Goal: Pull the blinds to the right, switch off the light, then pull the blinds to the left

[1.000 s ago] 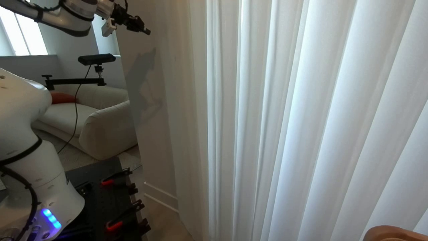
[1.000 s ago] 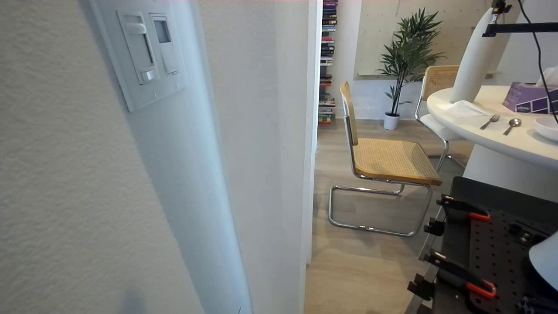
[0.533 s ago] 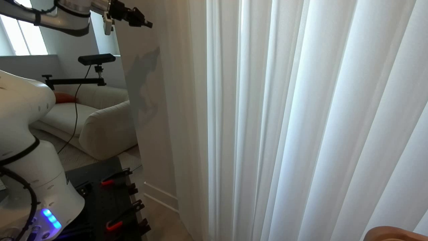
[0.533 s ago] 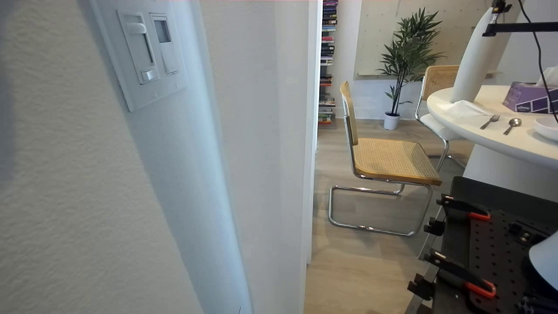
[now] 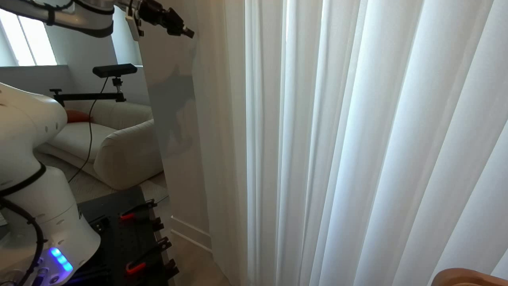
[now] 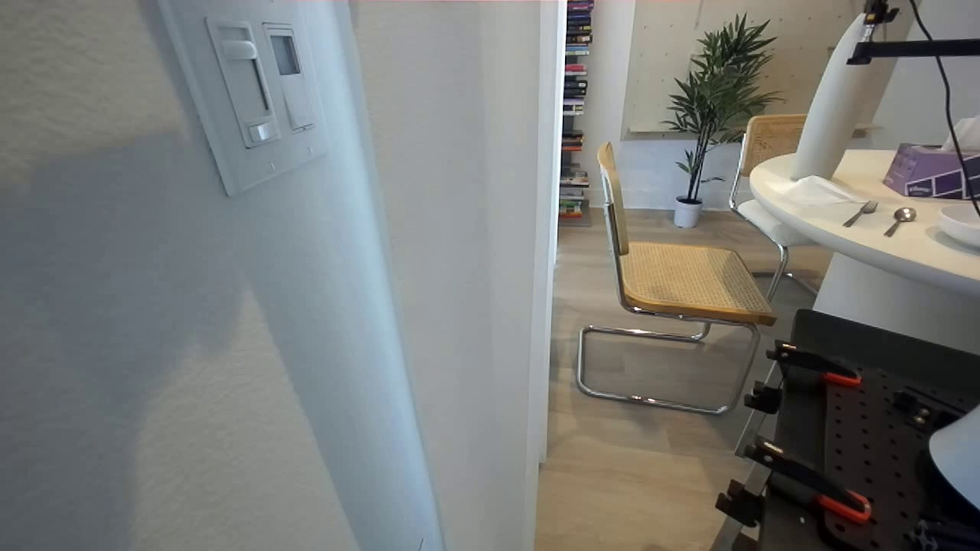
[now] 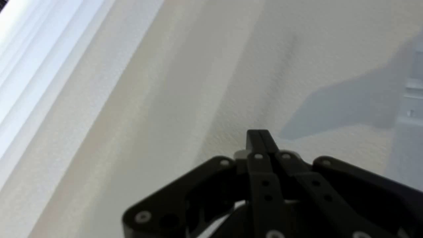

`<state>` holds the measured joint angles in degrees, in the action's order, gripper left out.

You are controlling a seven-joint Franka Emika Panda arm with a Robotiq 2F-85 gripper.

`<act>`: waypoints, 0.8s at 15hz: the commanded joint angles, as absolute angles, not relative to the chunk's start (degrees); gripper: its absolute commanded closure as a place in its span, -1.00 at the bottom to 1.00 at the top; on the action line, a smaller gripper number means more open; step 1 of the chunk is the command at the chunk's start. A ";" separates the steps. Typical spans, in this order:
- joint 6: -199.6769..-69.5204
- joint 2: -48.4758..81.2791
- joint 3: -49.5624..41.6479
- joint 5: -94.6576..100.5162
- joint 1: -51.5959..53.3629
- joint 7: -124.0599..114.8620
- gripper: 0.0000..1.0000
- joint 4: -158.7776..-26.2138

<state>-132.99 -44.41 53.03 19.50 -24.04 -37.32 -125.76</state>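
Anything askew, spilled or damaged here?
Nothing stands out. The tall white pleated curtain shows no tear, the white rectangular switch plate looks intact, and the closed black two-finger gripper holds nothing. The grey patch on the textured off-white wall looks like shadow.

the curtain (image 5: 337, 139), frame right, is white with grey vertical bands. the gripper (image 5: 189, 32), upper left, is black.

Bright window (image 5: 39, 43), pale sofa (image 5: 129, 153), cane chair (image 6: 689, 282) near round white table (image 6: 865, 239), pale wooden floor (image 6: 635, 467)
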 commanded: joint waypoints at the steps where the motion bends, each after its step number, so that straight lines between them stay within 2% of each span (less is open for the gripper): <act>1: -126.26 -39.01 50.42 20.57 -23.09 -34.75 1.00 -123.25; 12: -115.26 -16.71 45.21 14.71 -3.99 -29.79 1.00 -111.15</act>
